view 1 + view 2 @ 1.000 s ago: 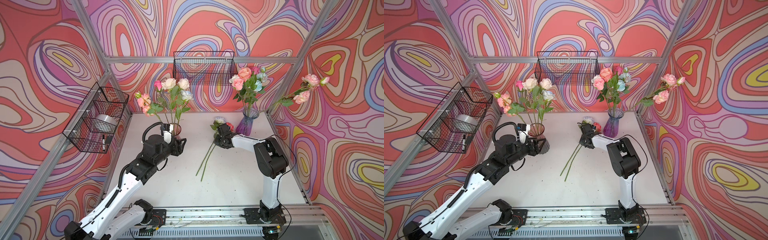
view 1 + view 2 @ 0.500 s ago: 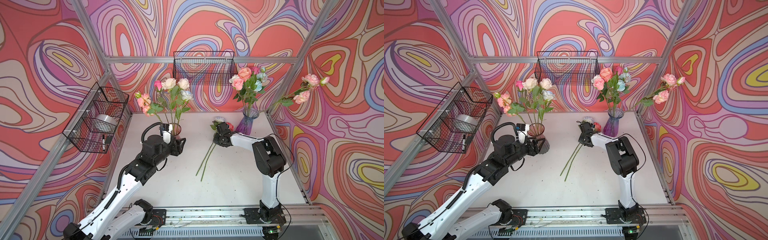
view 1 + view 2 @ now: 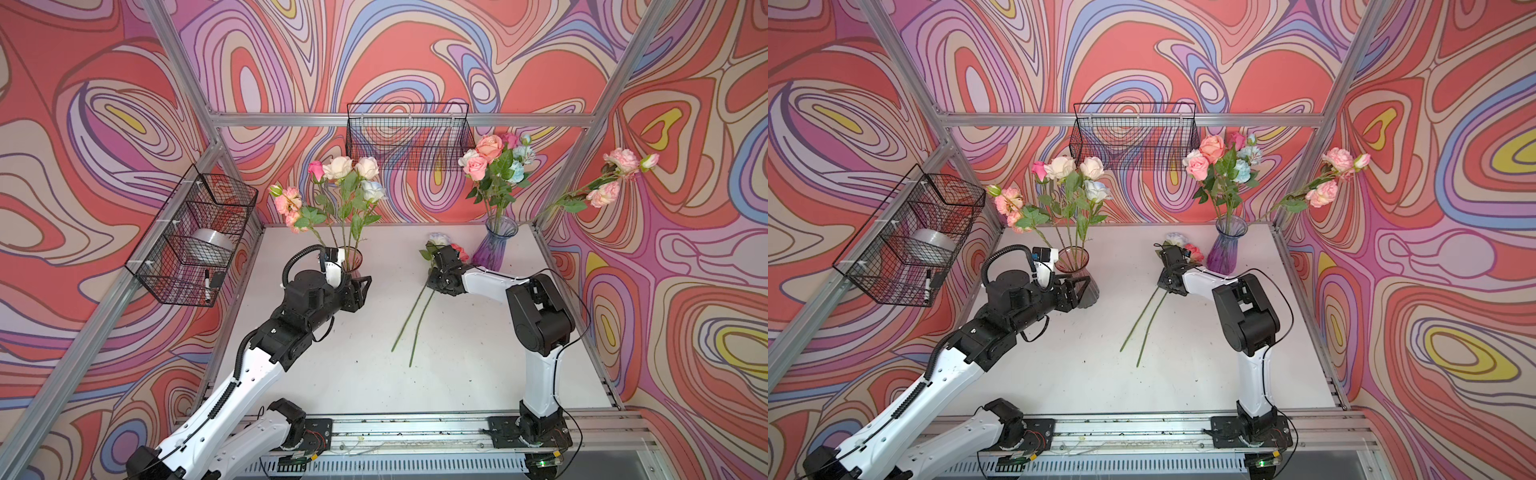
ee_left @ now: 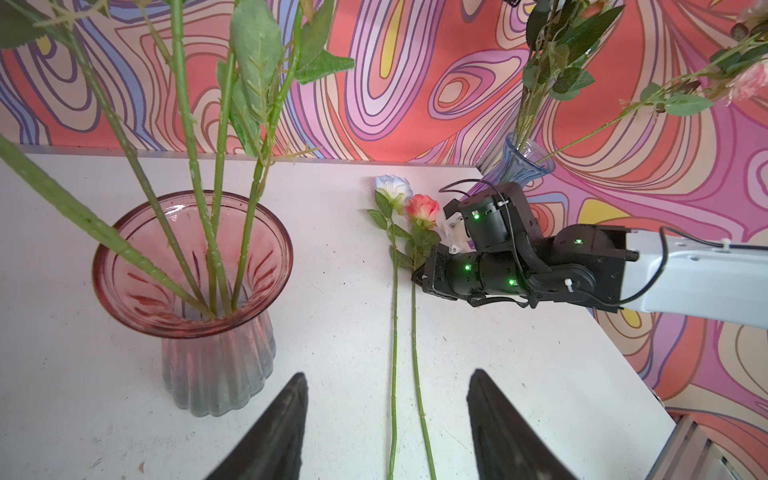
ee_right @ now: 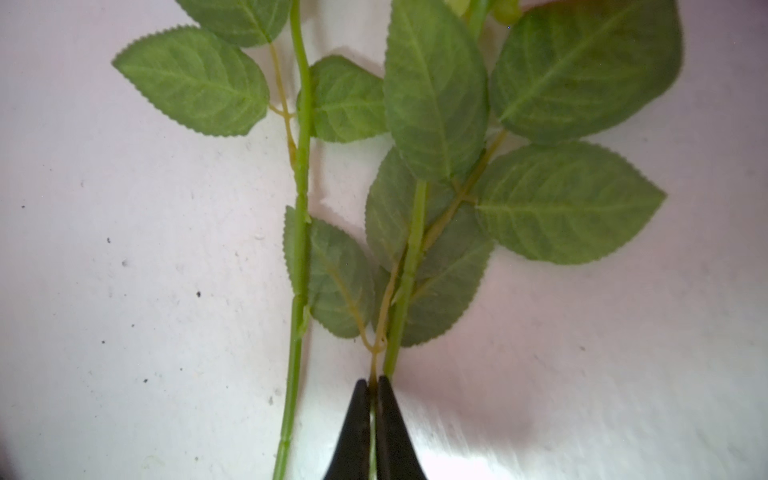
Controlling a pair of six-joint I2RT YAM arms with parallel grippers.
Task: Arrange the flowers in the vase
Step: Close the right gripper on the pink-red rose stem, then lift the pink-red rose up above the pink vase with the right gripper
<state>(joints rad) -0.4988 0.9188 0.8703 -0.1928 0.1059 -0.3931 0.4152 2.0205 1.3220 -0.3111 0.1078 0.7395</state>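
Observation:
Two flowers lie side by side on the white table (image 3: 478, 353): a pale blue-white rose (image 4: 392, 187) and a coral rose (image 4: 423, 208), their stems (image 3: 409, 320) pointing toward the front. My right gripper (image 5: 372, 384) is shut on the coral rose's stem (image 5: 409, 266) just below its leaves; the other stem (image 5: 301, 166) lies free beside it. My left gripper (image 4: 386, 374) is open and empty, hovering next to the pink glass vase (image 4: 191, 266), which holds several roses (image 3: 349, 170). The purple vase (image 3: 496, 245) at the back right holds several more (image 3: 490, 158).
One long pink spray (image 3: 615, 174) leans out of the purple vase toward the right wall. A wire basket (image 3: 409, 137) hangs on the back wall. Another basket (image 3: 195, 237) on the left wall holds a tape roll and a marker. Aluminium posts frame the corners.
My right gripper's jaws, partly open before, have closed on the coral rose's stem. The left arm has stayed almost still beside the pink vase.

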